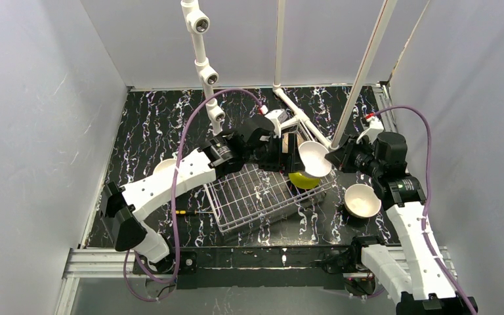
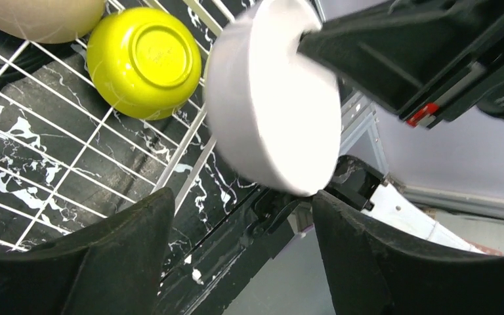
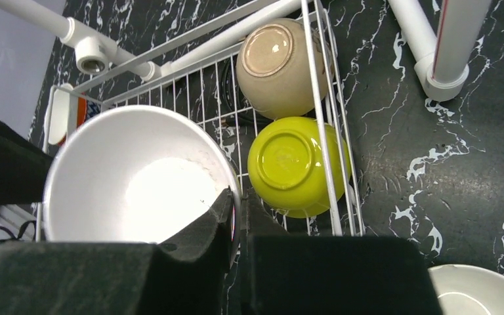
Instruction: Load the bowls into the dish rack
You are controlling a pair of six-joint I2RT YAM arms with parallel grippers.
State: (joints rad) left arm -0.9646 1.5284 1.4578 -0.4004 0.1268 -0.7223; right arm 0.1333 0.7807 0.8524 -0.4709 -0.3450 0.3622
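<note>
The right gripper (image 3: pixel 236 220) pinches the rim of a round white ceramic bowl (image 3: pixel 138 177), held over the right end of the silver wire dish rack (image 3: pixel 318 98). An upturned yellow-green bowl (image 3: pixel 289 164) and a tan bowl (image 3: pixel 275 65) sit inside. The left gripper (image 2: pixel 241 195) gapes empty close by. Best course: pass the white bowl to the open left gripper before releasing it with the right. Both wrist views show the rim grip; only the left shows the bowl's outer wall clear of the wires.

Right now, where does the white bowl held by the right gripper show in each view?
Top external: white bowl just right of centre, over the dish rack's right end.
Left wrist: upper centre, its outside showing.
Right wrist: lower left, its inside showing.
Shared landmark: yellow-green bowl, upside down in the rack beside it.
</note>
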